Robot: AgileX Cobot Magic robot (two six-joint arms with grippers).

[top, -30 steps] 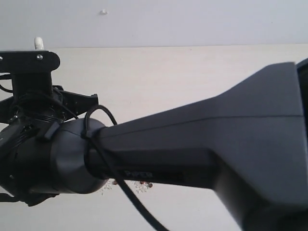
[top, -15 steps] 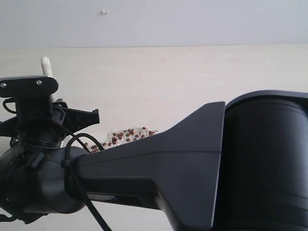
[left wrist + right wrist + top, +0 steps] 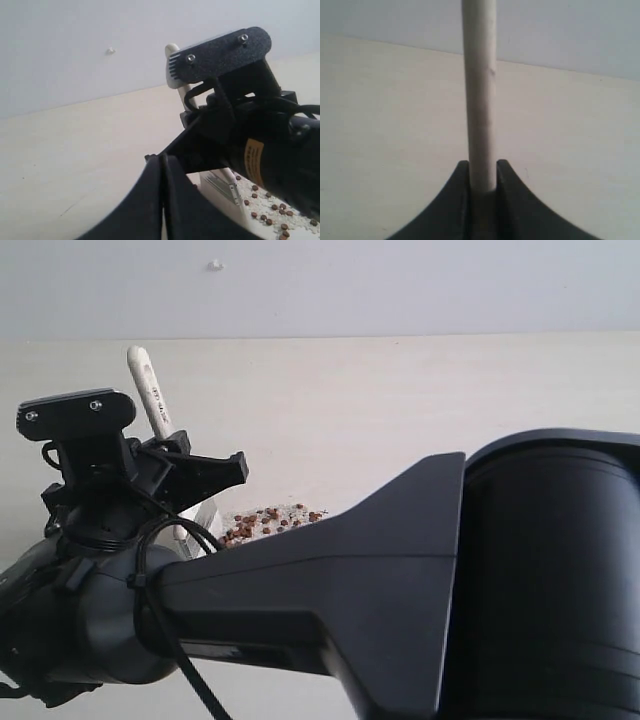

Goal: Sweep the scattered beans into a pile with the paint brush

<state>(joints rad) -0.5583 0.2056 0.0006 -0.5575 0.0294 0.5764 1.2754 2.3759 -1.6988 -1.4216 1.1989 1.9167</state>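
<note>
Between the two black fingers of my right gripper point(image 3: 482, 175) I hold the pale handle of the paint brush point(image 3: 479, 95); the jaws are closed tight on both sides of it. The right arm reaches across to the left part of the exterior view, where the handle point(image 3: 150, 390) leans away from the gripper and the bristle end point(image 3: 195, 525) goes down toward the table point(image 3: 420, 400).

My left gripper point(image 3: 162, 165) has its fingers pressed together with nothing visible between them. Past it I see the silver band of the brush and some beans on whitish grains.

The beans point(image 3: 265, 522) lie just beside the brush head, in a loose band on the table. They are fairly close together, but stragglers remain at the edges. I judge that I am in the middle of a sweeping stroke. The next move probably asks me to keep the bristles pressed on the table and draw them toward the densest part, slowly, so the beans do not roll away.

No container is visible; the beans lie directly on the table.
</note>
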